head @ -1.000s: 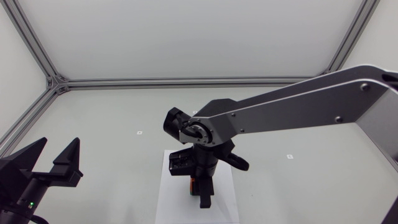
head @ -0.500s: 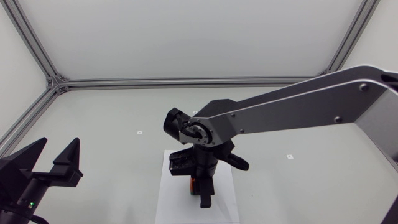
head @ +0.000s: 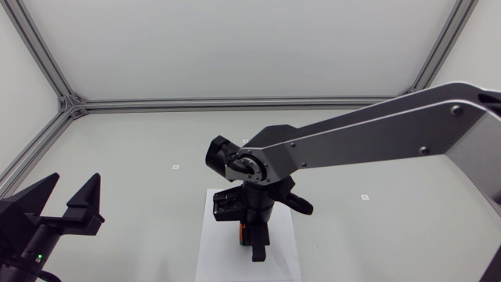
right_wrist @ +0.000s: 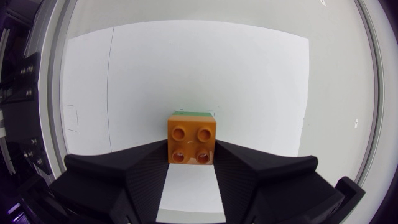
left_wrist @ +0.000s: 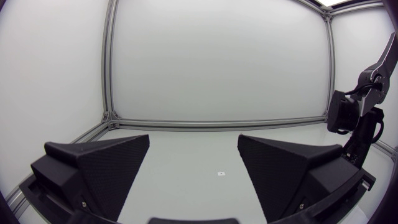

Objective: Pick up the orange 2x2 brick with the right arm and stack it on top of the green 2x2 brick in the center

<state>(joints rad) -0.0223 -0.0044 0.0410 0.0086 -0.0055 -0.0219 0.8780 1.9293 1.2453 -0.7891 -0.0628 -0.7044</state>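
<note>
In the right wrist view the orange 2x2 brick (right_wrist: pixel 191 138) sits studs-up between my right gripper's (right_wrist: pixel 191 157) two black fingers, which touch it from both sides. A thin green edge of the green 2x2 brick (right_wrist: pixel 193 112) shows just beyond it, directly underneath. From the head view my right arm comes in from the right, its gripper (head: pixel 254 241) pointing down over the white sheet (head: pixel 223 254); only a sliver of the orange brick (head: pixel 243 229) shows there. My left gripper (head: pixel 70 205) stands open at the near left, far from the bricks, with nothing between its fingers (left_wrist: pixel 102 168).
Aluminium frame rails (head: pixel 235 102) run along the table's back and left edges. Small markers (head: pixel 175 167) dot the grey table surface. My right arm (left_wrist: pixel 360 118) appears beyond and to one side of my left gripper in the left wrist view.
</note>
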